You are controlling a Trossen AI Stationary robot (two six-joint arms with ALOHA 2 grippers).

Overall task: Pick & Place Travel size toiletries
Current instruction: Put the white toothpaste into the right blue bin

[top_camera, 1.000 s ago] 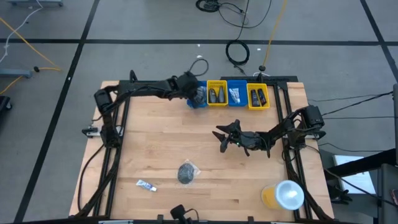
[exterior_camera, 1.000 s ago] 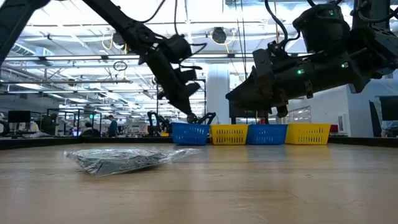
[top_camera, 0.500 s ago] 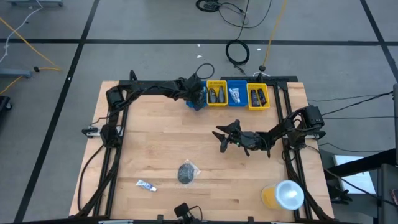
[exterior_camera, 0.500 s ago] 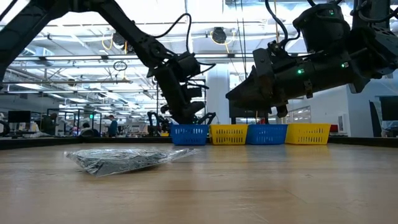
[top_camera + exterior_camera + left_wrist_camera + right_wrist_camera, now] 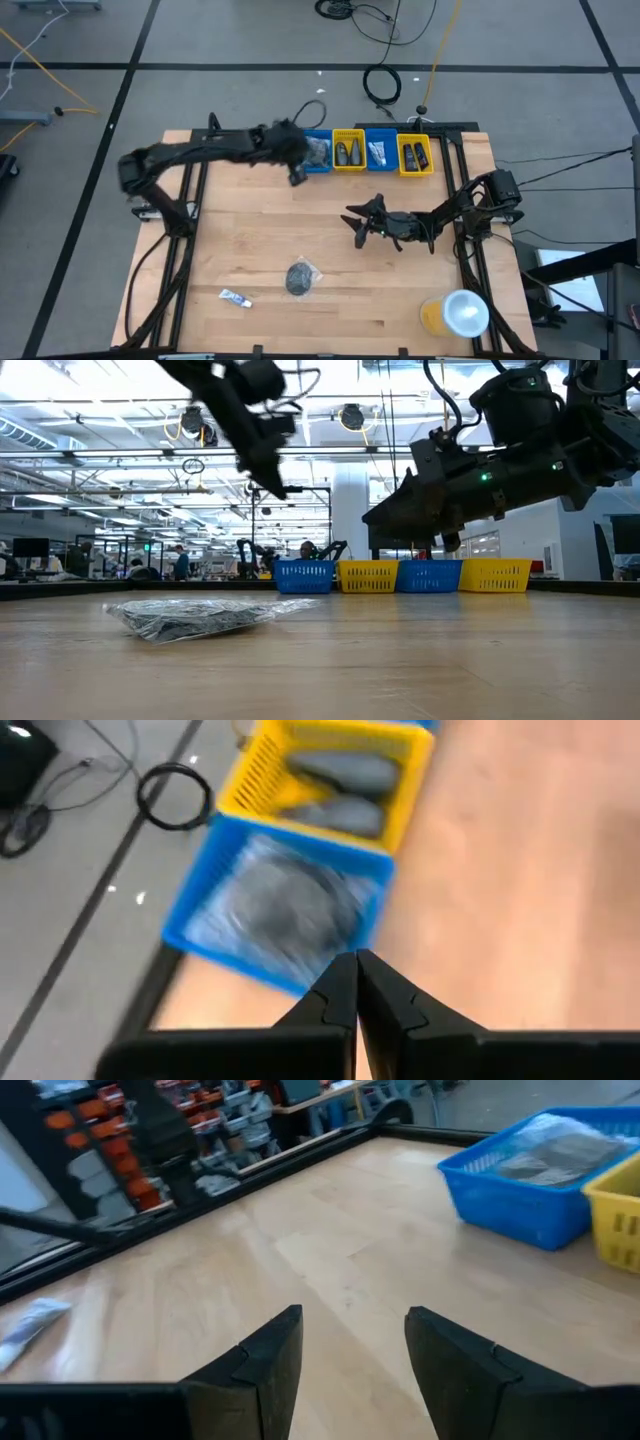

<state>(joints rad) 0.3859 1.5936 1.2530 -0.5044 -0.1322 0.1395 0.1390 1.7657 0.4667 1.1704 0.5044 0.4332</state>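
Observation:
A clear-wrapped dark round piece (image 5: 300, 277) and a small white tube (image 5: 236, 297) lie flat on the wooden table near its front edge. Another wrapped dark piece (image 5: 280, 910) lies in the leftmost blue bin (image 5: 318, 152). My left gripper (image 5: 297, 177) hangs shut and empty high above the table (image 5: 282, 492), just left of and nearer than that bin. My right gripper (image 5: 355, 222) stands open and empty over the table's middle, pointing left. In the right wrist view its fingers (image 5: 265, 1365) are apart with bare wood between them.
A row of bins stands at the far edge: blue, yellow (image 5: 349, 150) with dark tubes, blue (image 5: 380, 150), yellow (image 5: 415, 155). A large yellow cup with a white lid (image 5: 455, 313) stands at the near right corner. Bare wood lies between the bins and the loose items.
My left gripper, now shut, has risen from low at the leftmost blue bin and drawn back toward the table's left and near side. My right gripper has kept still.

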